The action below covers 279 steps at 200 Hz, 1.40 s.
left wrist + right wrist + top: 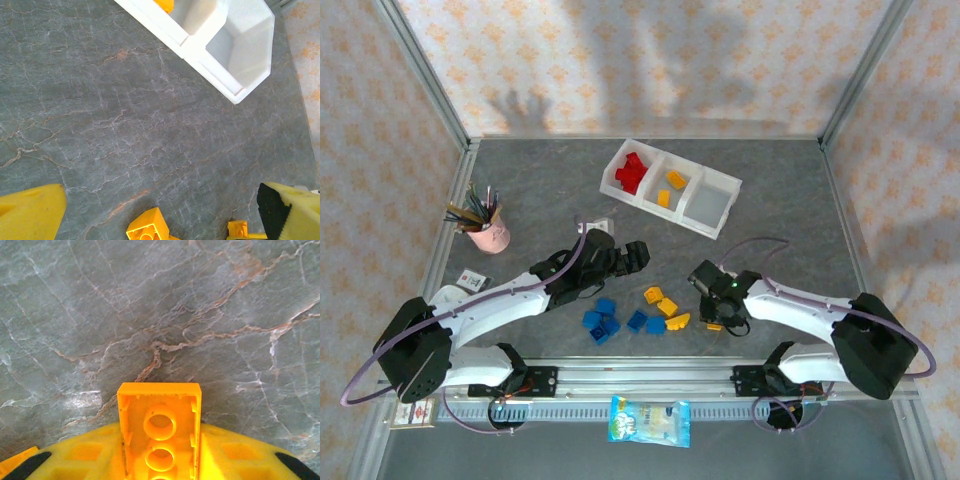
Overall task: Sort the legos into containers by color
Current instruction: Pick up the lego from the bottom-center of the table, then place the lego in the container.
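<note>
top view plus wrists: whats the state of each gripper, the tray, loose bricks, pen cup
left gripper: open, holding nothing
right gripper: shut on yellow brick
tray: red bricks in left bin, yellow bricks in middle, right bin empty
blue bricks: loose on table
pen cup: upright
</note>
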### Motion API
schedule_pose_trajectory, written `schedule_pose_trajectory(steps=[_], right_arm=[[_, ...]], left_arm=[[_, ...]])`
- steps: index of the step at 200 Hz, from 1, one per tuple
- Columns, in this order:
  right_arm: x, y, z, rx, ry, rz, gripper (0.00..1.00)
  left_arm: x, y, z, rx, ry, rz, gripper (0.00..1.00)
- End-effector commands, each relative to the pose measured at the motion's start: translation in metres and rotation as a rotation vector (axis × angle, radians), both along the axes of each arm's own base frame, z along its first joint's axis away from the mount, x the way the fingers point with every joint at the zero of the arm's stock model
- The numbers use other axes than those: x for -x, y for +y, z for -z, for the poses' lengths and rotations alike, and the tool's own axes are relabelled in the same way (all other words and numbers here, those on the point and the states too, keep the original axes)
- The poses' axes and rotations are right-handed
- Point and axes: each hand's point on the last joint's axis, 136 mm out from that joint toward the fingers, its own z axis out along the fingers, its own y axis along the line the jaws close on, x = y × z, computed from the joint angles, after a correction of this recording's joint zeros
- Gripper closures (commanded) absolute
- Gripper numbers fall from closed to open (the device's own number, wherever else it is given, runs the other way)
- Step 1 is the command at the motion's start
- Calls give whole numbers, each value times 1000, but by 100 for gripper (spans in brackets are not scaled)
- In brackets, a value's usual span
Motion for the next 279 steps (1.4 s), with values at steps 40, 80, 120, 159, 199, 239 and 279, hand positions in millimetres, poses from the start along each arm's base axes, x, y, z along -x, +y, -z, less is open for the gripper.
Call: schedule_pose_trajectory(steps=[40, 80, 120, 159, 199, 239, 279], right_arm=[[-42, 26, -34, -32, -141, -46, 68], [-98, 42, -84, -44, -287, -67, 67], [-183, 58, -118, -67, -418, -68, 66], [-268, 68, -136, -75, -515, -34, 66], [-345, 73, -134, -24, -569, -20, 66], [-391, 74, -124, -31, -571, -15, 55], [-379, 78, -160, -75, -612, -51, 44]], left_arm=[[-7, -4, -16, -11, -36, 8, 1], [-16, 2, -33, -56, -97, -11, 1], [-38, 16, -48, -72, -129, -33, 1], [-62, 33, -57, -85, -154, -69, 1], [-76, 34, -59, -94, -163, -78, 1], [-82, 30, -59, -91, -167, -72, 1], [-77, 29, -55, -81, -155, -57, 1]])
